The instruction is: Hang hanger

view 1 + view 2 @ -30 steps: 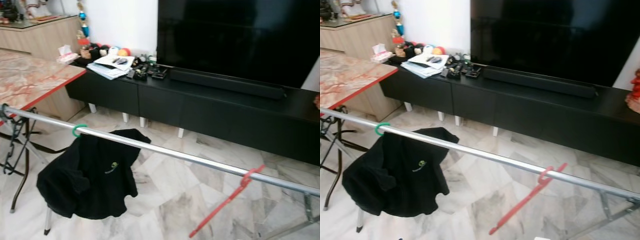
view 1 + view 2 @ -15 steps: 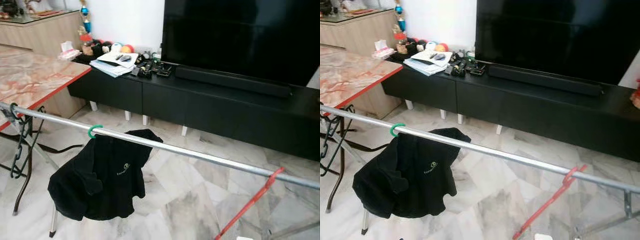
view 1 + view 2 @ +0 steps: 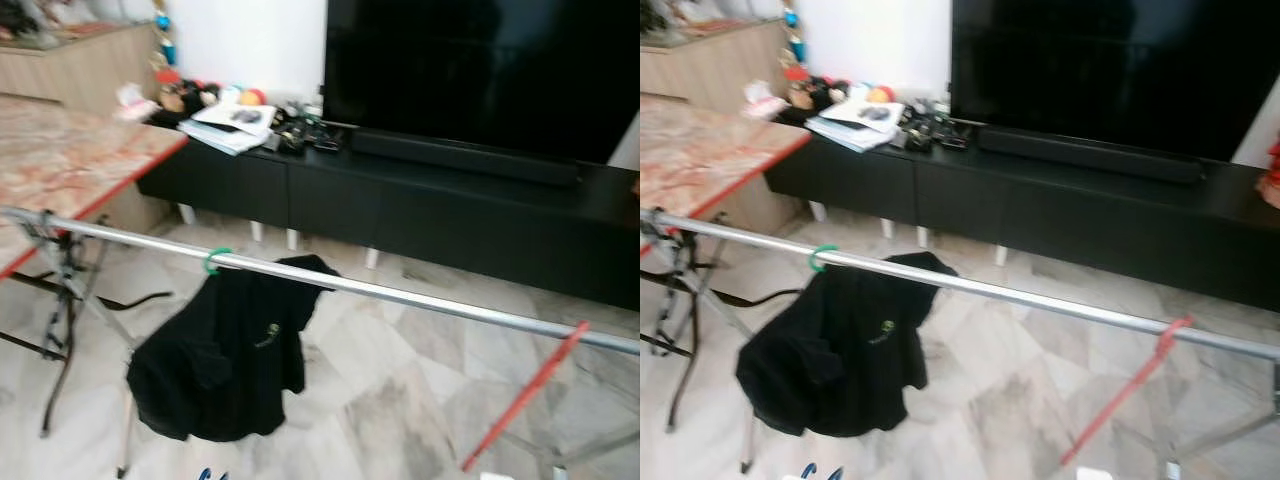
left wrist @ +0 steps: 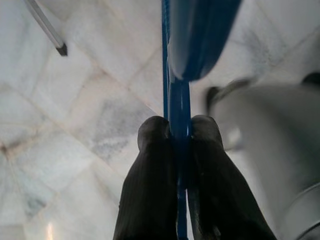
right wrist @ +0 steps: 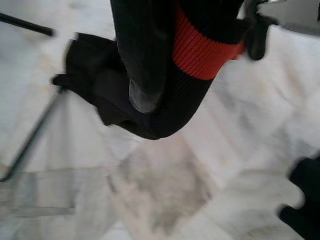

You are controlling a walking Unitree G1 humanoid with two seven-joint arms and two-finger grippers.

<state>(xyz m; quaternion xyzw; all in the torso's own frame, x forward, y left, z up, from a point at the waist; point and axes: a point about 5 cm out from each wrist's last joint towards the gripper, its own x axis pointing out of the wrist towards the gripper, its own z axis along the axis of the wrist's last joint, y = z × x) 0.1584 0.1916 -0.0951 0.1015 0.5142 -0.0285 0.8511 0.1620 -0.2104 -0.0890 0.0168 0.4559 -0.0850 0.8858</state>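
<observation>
I have the left gripper (image 4: 179, 131) clamped on a thin blue plastic hanger (image 4: 178, 100); in the left wrist view both black fingers (image 4: 152, 150) press against the flat blue strip, which runs straight out along the gripper's own line over pale marble floor (image 4: 75, 125). In the head views, only two small blue tips (image 3: 205, 474) poke up at the bottom edge, left of centre, so the hanger sits low and close to my body.

The target, as I judge it, is the long silver metal rail (image 3: 400, 293), which crosses the frame from middle left down to the right edge. It lies above and ahead of the blue tips, its long axis sloping gently down to the right. A green hook (image 3: 214, 261) already sits on it carrying a black garment (image 3: 225, 355), and a red hanger (image 3: 525, 395) dangles at the lower right. The free stretch between those two looks like the natural landing spot, up and slightly right of the left gripper, which is the nearer arm.

The right gripper (image 5: 150, 100) holds dark fabric with a red band (image 5: 202, 47) in its wrist view; I cannot tell how its fingers stand.
</observation>
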